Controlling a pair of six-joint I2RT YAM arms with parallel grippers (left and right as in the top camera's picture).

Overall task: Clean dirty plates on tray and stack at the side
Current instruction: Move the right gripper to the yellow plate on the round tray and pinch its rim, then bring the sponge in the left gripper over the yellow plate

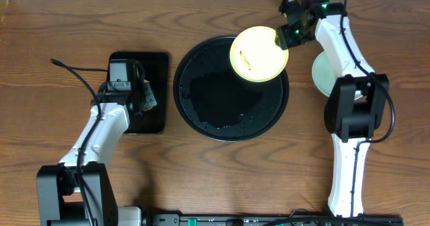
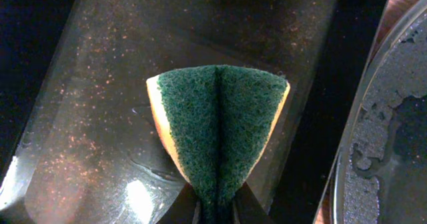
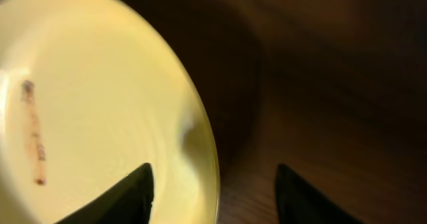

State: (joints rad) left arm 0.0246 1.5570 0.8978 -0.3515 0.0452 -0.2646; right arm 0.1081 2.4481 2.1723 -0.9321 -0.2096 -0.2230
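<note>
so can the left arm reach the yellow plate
probably yes: only the round black tray lies between the left gripper with its sponge and the yellow plate, face up by the right gripper

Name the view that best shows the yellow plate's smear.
Right wrist: the brown smear shows close up as a long streak on the yellow plate. Overhead shows only a tiny mark; left wrist shows none.

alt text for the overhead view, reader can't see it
The right gripper is closing on the edge of a pale yellow round plastic plate with a brown smear over the far-right rim of a large round black tray. The left gripper sits over a smaller rectangular black tray; a pale mint round plate lies partly hidden beside the right arm.
</note>
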